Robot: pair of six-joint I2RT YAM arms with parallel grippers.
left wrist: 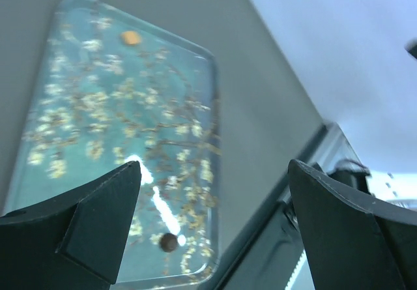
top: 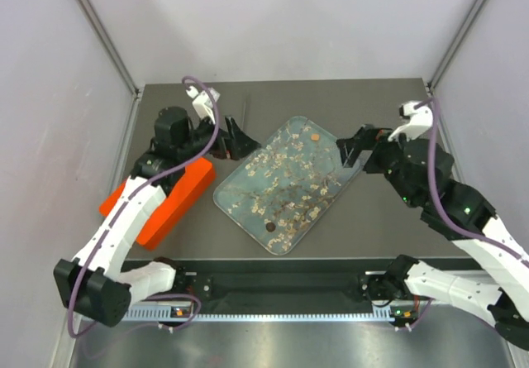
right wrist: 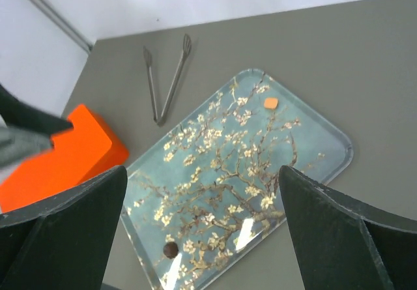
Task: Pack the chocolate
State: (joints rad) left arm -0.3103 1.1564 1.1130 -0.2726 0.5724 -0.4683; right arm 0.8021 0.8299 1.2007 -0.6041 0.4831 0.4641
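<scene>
A clear tray (top: pixel 240 193) printed with blossom branches lies mid-table. On it sit two chocolates: a dark brown round piece (top: pixel 270 227) near the front edge and a caramel piece (top: pixel 314 137) near the far corner. Both show in the left wrist view, dark (left wrist: pixel 169 242) and caramel (left wrist: pixel 130 38), and in the right wrist view, dark (right wrist: pixel 171 249) and caramel (right wrist: pixel 271 102). My left gripper (top: pixel 239 137) is open and empty, above the tray's far left edge. My right gripper (top: pixel 350 150) is open and empty, beside the tray's right corner.
An orange box (top: pixel 165 198) lies left of the tray, under my left arm; it also shows in the right wrist view (right wrist: pixel 62 153). Metal tongs (right wrist: pixel 164 81) lie on the table beyond the tray. White walls enclose the table on three sides.
</scene>
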